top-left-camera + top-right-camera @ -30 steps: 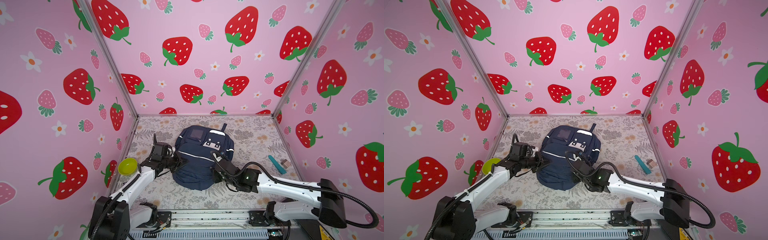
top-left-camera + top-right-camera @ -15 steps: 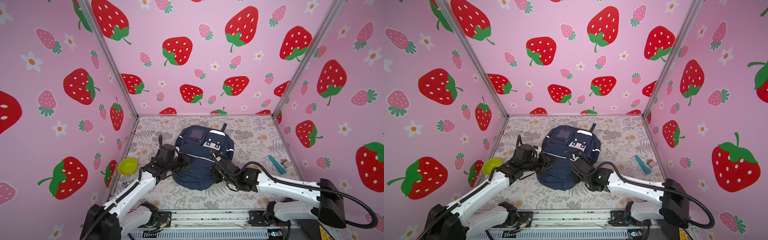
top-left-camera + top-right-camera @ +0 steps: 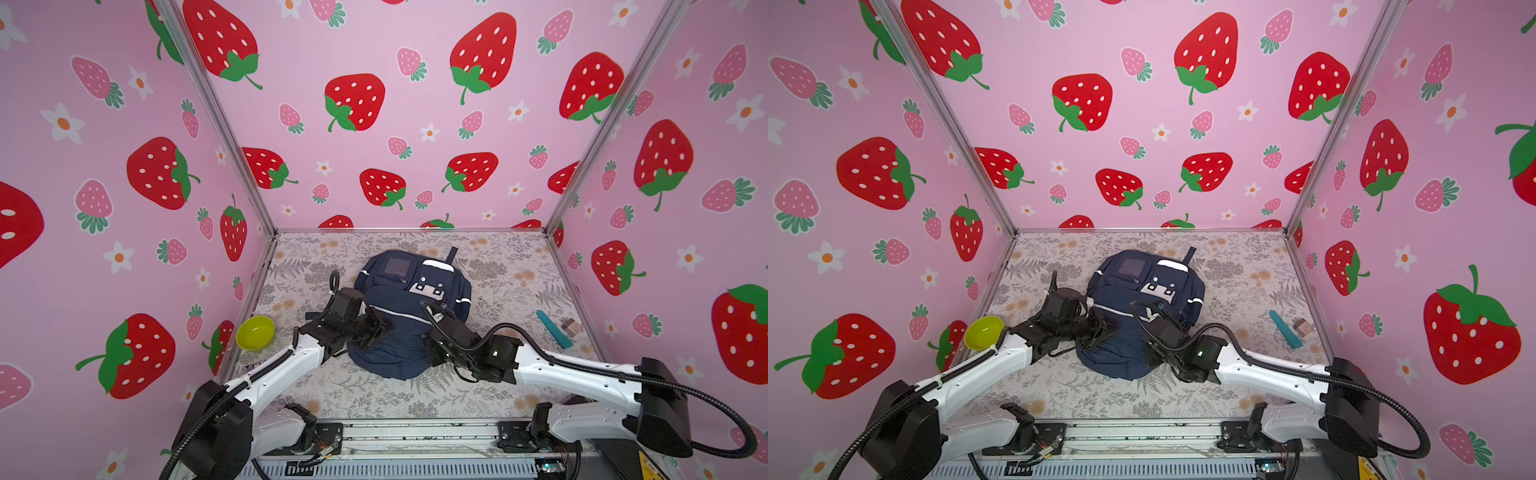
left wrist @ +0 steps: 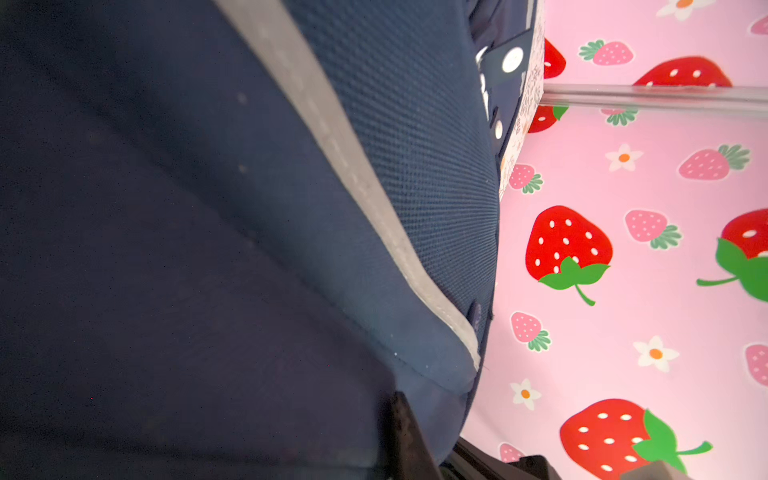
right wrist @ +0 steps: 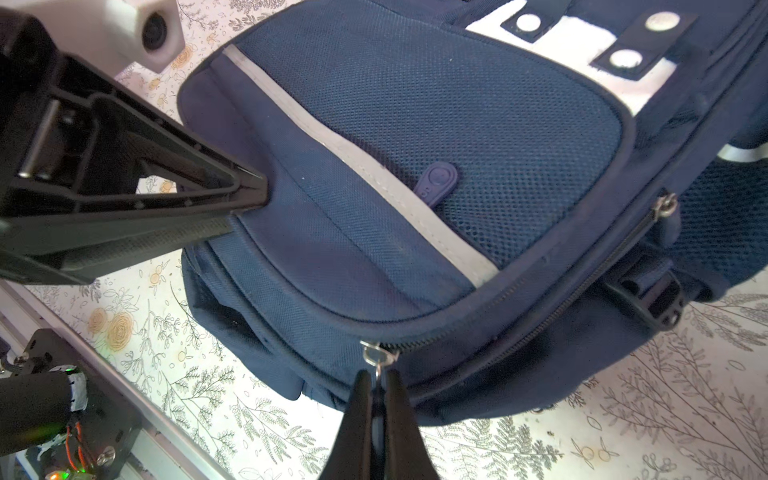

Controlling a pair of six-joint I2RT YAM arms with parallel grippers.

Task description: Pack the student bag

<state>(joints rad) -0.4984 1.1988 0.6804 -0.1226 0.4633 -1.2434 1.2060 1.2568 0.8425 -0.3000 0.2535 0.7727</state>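
Note:
The student bag (image 3: 409,291) (image 3: 1142,291), navy with white stripes and a white patch, lies on its back mid-table. My left gripper (image 3: 384,328) (image 5: 255,191) reaches in from the left. Its fingers meet on a fold of the front pocket's fabric. In the left wrist view navy cloth (image 4: 249,208) fills the left part of the picture and only one finger (image 4: 409,436) shows. My right gripper (image 3: 428,351) (image 5: 377,376) is at the bag's near edge, shut on a metal zip pull (image 5: 376,357). That zip (image 5: 540,324) looks closed.
A yellow-green bowl (image 3: 254,332) (image 3: 983,332) sits by the left wall. A teal stick-shaped item (image 3: 555,328) and a small brown block (image 3: 571,326) lie near the right wall. Pink strawberry walls enclose three sides. A metal rail (image 3: 415,432) runs along the front.
My left gripper has moved right from beside the bag onto its left front, opened, then closed on the fabric. The right gripper has stayed on the zip pull.

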